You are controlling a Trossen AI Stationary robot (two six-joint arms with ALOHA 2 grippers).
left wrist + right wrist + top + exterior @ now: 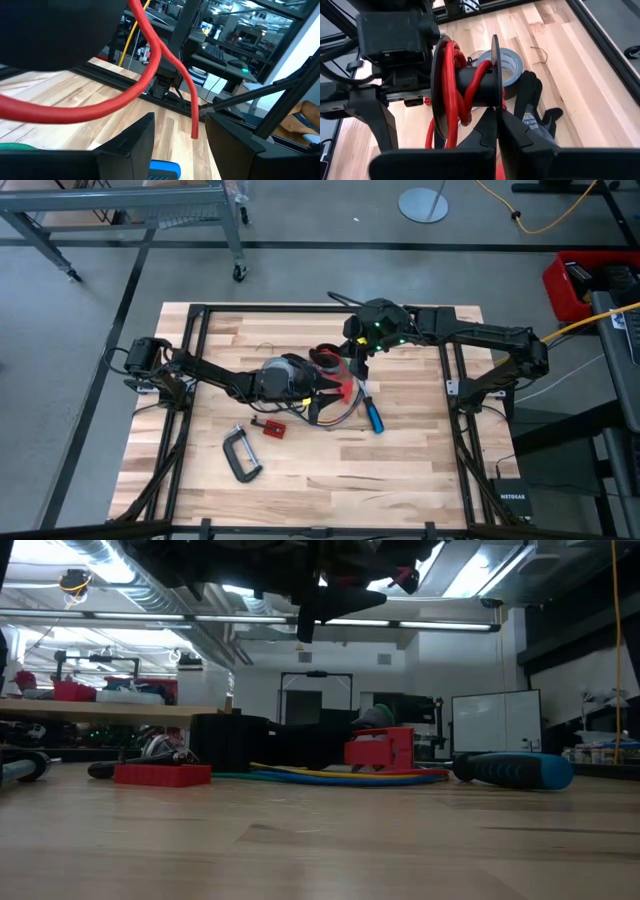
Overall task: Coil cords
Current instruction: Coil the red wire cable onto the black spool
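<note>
A black spool [465, 85] carries a wound red cord [451, 75]; my right gripper [497, 117] is shut on it above the table's middle [352, 360]. My left gripper [328, 392] is open just beside it. In the left wrist view a loose run of the red cord [150, 75] crosses in front of the left gripper [180, 125], and its free end [194, 134] hangs between the fingers. I cannot tell whether it touches them. A bundle of coloured cords [330, 776] lies on the table under the grippers. My right gripper pinches the rim of one spool flange [495, 102] between its two fingers, edge-on. The spool is lifted clear of the table with its axle about level. The red cord stays wound on the hub [477, 80].
A grey tape roll [512, 62] lies just beyond the spool. A blue-handled screwdriver [372, 416] lies right of the cords, a small red block [272, 427] and a C-clamp [240, 455] nearer the front left. A black frame [190, 315] borders the table.
</note>
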